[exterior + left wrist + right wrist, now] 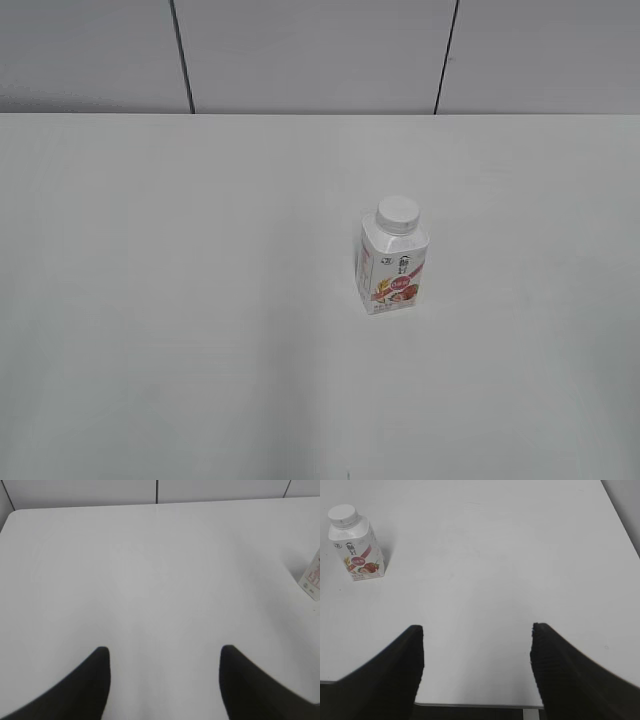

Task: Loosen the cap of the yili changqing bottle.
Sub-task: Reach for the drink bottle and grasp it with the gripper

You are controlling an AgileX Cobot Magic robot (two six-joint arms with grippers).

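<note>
The yili changqing bottle point(392, 268) stands upright on the white table, right of the middle, white with a red-pink fruit label. Its white cap point(398, 213) sits on the neck. It also shows in the right wrist view point(356, 547) at the top left, with the cap point(342, 513) on top, and a corner of it shows at the right edge of the left wrist view point(312, 580). My left gripper point(164, 652) is open and empty over bare table. My right gripper point(477, 630) is open and empty near the table's front edge. Neither gripper shows in the exterior view.
The white table point(200, 300) runs back to a grey panelled wall point(300, 50). The table's front edge point(475, 705) shows between my right fingers, and its far left corner point(15, 512) shows in the left wrist view.
</note>
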